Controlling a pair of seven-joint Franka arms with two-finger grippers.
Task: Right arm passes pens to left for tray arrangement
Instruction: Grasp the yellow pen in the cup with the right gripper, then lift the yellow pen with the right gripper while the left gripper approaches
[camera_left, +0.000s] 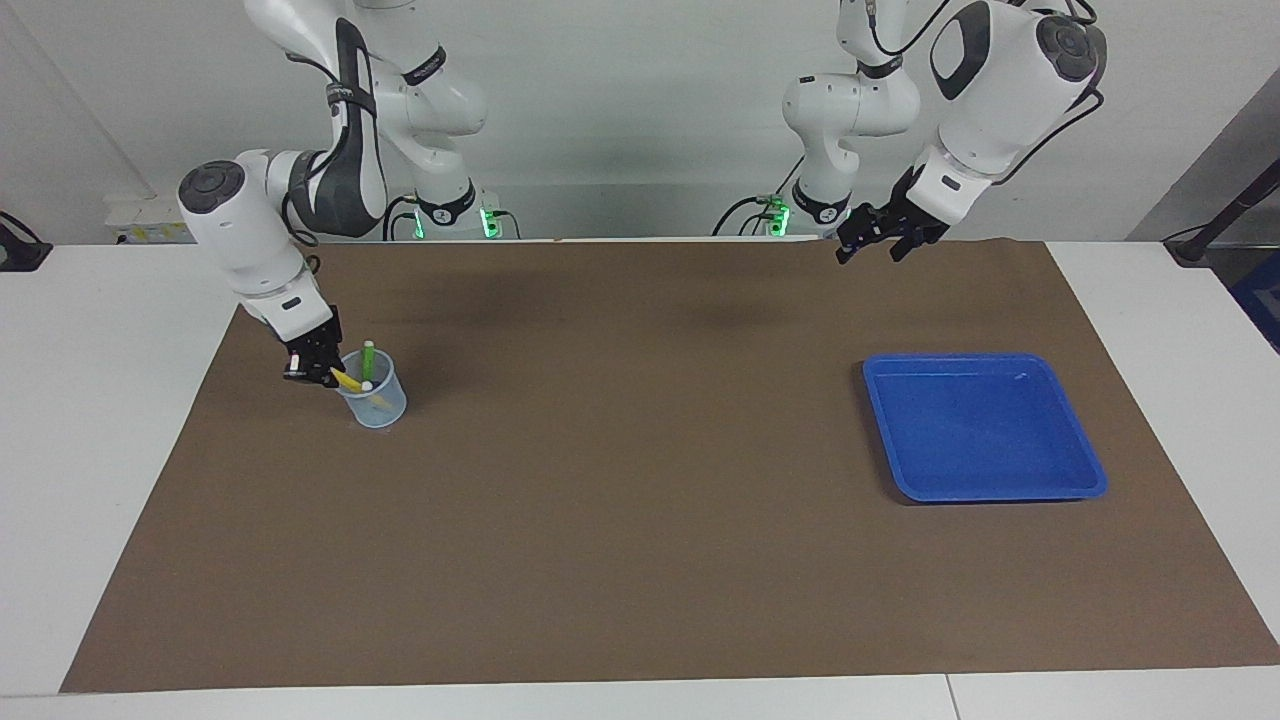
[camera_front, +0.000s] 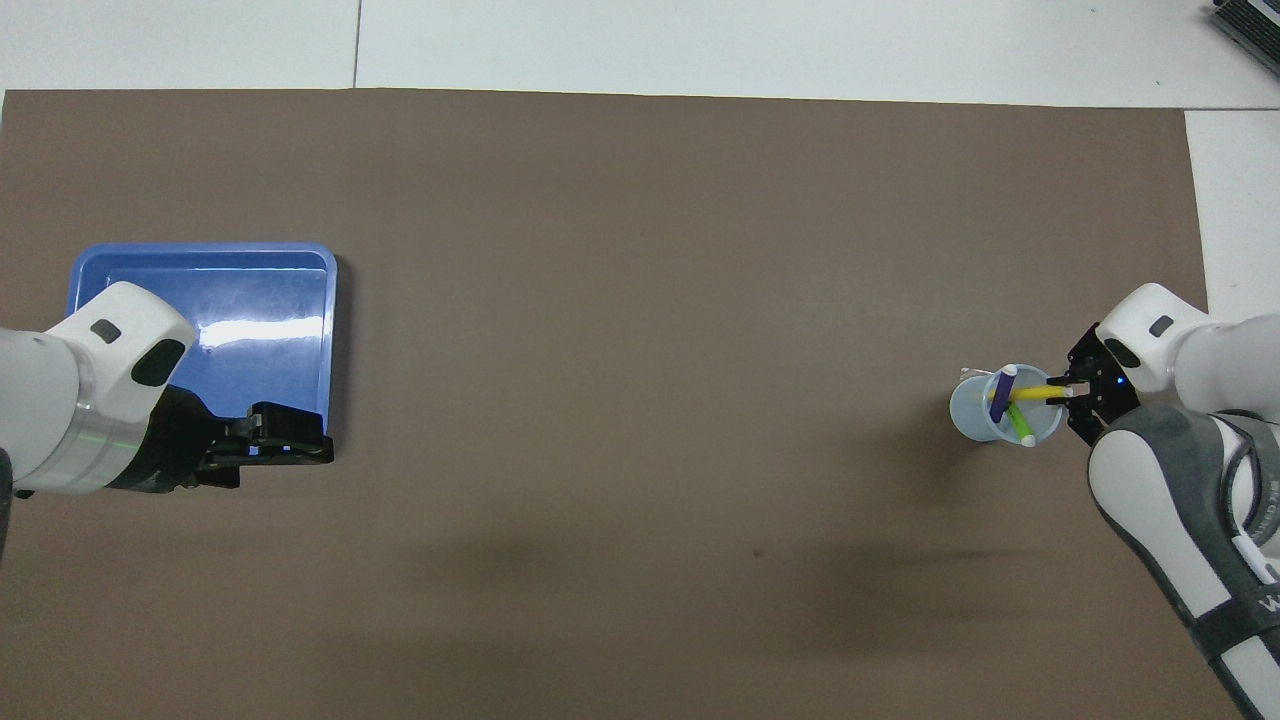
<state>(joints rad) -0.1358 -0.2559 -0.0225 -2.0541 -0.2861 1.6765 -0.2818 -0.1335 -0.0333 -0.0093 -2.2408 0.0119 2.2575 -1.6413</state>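
A translucent cup holding three pens is seen standing on the brown mat toward the right arm's end of the tabletop. The right gripper is pictured low beside the cup's rim, on the side toward that end of the tabletop, its jaws closing on the whitish end of the yellow pen, which is laid slantwise across the cup's mouth. The purple pen and the green pen are shown leaning inside the same cup, their whitish ends raised above the rim; in the facing view the green pen is seen standing nearly upright, while the purple one cannot be made out there.

The blue tray is set flat on the mat toward the left arm's end of the tabletop, well apart from the cup, with nothing lying in it. The left gripper is held high in the air over the mat's edge nearest the robots, apart from the tray, its jaws spread open and nothing held between them. From overhead, the left gripper is seen covering the tray's corner nearest the robots, though no contact with the tray is shown in the facing view.
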